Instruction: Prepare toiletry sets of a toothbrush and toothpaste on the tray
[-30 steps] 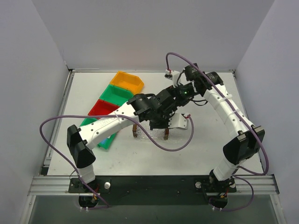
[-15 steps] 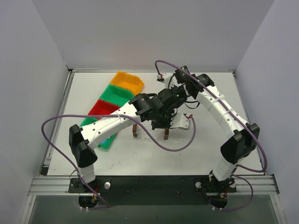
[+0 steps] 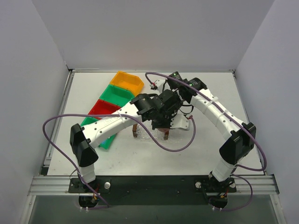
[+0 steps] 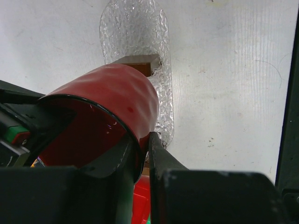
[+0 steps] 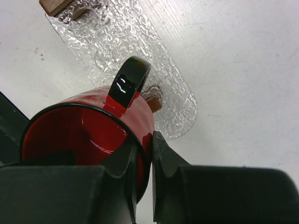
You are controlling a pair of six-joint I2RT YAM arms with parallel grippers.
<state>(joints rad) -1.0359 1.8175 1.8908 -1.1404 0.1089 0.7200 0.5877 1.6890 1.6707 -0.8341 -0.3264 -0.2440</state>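
Note:
A red mug (image 4: 107, 102) with a black handle (image 5: 128, 84) hangs tilted over a clear textured glass tray (image 5: 140, 51) that has brown wooden feet (image 4: 135, 63). My left gripper (image 4: 144, 142) is shut on the mug's rim, one finger inside and one outside. The right gripper (image 5: 144, 142) pinches another part of the same rim in the same way. In the top view both wrists meet above the tray (image 3: 148, 135), and the mug is hidden under them. Neither the toothbrush nor the toothpaste is in view.
A row of plastic bins runs along the left of the table: orange (image 3: 128, 81), green (image 3: 117, 93), red (image 3: 103, 108) and another green one (image 3: 106, 141). Purple cables loop off both arms, one of them hanging low beside the tray (image 3: 180, 144).
The right arm has turned at the wrist, and its gripper has gone from open to shut on the mug's rim. The left arm has barely moved.

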